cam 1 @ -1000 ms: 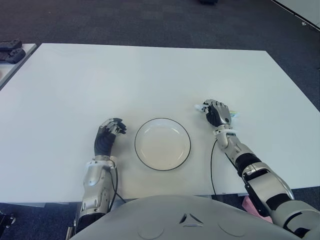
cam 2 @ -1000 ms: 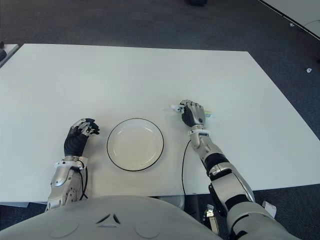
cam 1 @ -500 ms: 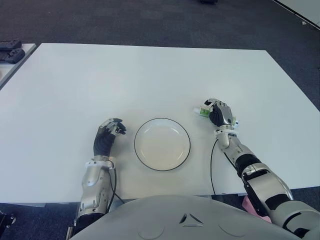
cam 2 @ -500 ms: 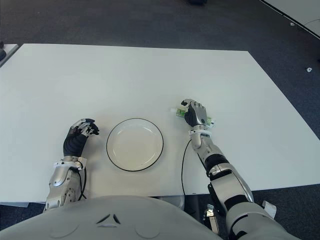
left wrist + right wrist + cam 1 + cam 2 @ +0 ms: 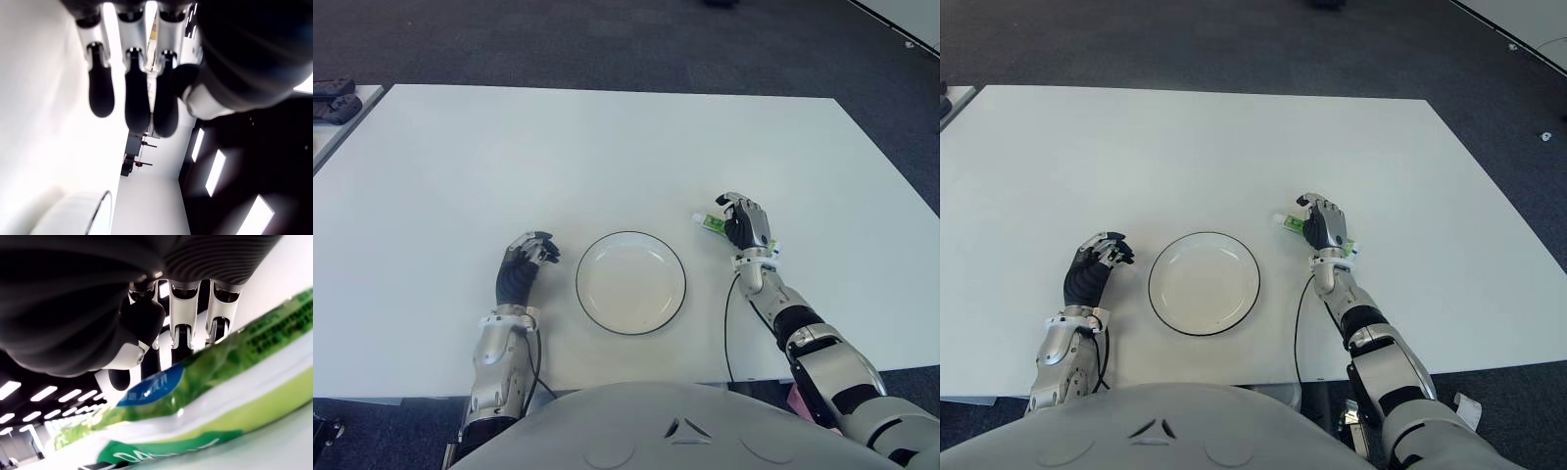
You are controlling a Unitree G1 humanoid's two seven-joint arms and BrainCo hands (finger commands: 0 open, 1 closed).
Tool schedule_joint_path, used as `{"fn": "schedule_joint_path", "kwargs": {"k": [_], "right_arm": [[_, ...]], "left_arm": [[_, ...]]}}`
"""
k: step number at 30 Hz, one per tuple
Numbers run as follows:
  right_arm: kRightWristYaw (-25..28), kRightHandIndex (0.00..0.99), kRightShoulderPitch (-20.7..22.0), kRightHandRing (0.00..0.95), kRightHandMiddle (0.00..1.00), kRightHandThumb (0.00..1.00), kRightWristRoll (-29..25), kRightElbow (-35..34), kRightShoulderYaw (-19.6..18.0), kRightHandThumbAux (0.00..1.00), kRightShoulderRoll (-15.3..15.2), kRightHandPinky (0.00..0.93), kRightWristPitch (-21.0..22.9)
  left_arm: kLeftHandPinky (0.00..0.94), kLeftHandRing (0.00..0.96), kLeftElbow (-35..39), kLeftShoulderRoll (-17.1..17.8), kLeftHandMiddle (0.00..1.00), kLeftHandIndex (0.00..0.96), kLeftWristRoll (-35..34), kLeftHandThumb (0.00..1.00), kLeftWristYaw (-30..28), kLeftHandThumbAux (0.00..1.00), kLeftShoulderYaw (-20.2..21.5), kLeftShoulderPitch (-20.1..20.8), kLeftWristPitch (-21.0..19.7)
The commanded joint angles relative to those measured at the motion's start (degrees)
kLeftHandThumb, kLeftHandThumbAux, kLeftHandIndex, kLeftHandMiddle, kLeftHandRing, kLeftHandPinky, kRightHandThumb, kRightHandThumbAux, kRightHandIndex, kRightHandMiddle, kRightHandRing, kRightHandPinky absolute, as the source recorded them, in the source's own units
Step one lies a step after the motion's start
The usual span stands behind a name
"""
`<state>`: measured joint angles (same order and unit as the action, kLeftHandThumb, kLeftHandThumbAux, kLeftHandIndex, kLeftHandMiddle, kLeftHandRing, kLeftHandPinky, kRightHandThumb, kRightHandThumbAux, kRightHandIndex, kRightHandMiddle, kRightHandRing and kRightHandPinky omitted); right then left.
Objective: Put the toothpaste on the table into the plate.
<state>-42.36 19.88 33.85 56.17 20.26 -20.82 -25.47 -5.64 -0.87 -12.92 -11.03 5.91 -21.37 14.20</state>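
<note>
The toothpaste [image 5: 708,222] is a green and white tube lying crosswise in my right hand [image 5: 744,223], its capped end poking out toward the plate. In the right wrist view the fingers [image 5: 182,340] curl over the tube [image 5: 195,396]. The hand is right of the white, dark-rimmed plate [image 5: 607,294], which has nothing in it and lies near the table's front edge. My left hand [image 5: 524,262] shows left of the plate, fingers curled and holding nothing.
The white table [image 5: 607,147] stretches far beyond the plate. Dark controllers [image 5: 333,98] lie on a separate surface at the far left. Dark carpet surrounds the table.
My right hand has closed round the toothpaste and risen slightly, so more of the green tube now shows at its plate side. The left hand has not moved.
</note>
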Motion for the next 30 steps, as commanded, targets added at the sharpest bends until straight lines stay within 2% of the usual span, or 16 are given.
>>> {"fn": "schedule_joint_path", "kwargs": {"k": [1,8,18,23,26,28,29,30], "right_arm": [[-1.5,0.366,-4.3,0.468,0.411,1.0,0.6,-2.3,0.5,0.676,2.2,0.501,0.1],[-4.7,0.37,-5.9,0.47,0.399,1.0,1.0,-7.7,-0.7,0.676,2.8,0.516,-0.5],[-5.8,0.366,-8.2,0.474,0.394,1.0,0.4,-15.2,-2.7,0.677,4.3,0.521,-2.4],[-5.2,0.374,-9.6,0.475,0.39,1.0,1.0,-19.0,-3.1,0.676,4.5,0.52,-2.4],[-2.2,0.378,-11.6,0.475,0.387,1.0,1.6,-24.6,-3.2,0.676,3.8,0.527,-0.6],[3.0,0.376,-14.0,0.472,0.387,1.0,1.5,-31.1,-3.5,0.676,2.6,0.526,2.3],[8.2,0.362,-16.2,0.445,0.375,0.961,0.8,-37.1,-4.0,0.559,1.4,0.503,5.4],[12.0,0.327,-17.9,0.405,0.342,0.906,0.3,-41.5,-4.5,0.526,0.6,0.469,7.8]], "left_arm": [[0.523,0.546,-1.8,-0.3,0.561,0.436,0.2,0.715,1.0,0.717,0.0,-1.0,-3.3],[0.519,0.541,-1.7,-0.3,0.552,0.436,0.4,0.714,1.3,0.717,-0.1,-0.8,-3.7],[0.522,0.548,-2.5,0.0,0.563,0.436,0.4,0.713,0.6,0.717,-0.1,-0.3,-3.1],[0.523,0.545,-1.7,-0.6,0.557,0.436,0.3,0.714,1.9,0.717,0.1,-0.4,-4.2],[0.522,0.544,-1.4,-0.6,0.555,0.436,0.5,0.714,1.9,0.717,0.0,-0.6,-4.0],[0.521,0.544,-1.3,-0.6,0.556,0.436,0.7,0.713,1.9,0.718,-0.1,-0.6,-3.8],[0.519,0.542,-1.3,-0.6,0.557,0.436,0.8,0.713,2.0,0.717,-0.2,-0.7,-3.6],[0.518,0.541,-1.3,-0.6,0.557,0.436,0.9,0.713,2.0,0.718,-0.2,-0.7,-3.5]]}}
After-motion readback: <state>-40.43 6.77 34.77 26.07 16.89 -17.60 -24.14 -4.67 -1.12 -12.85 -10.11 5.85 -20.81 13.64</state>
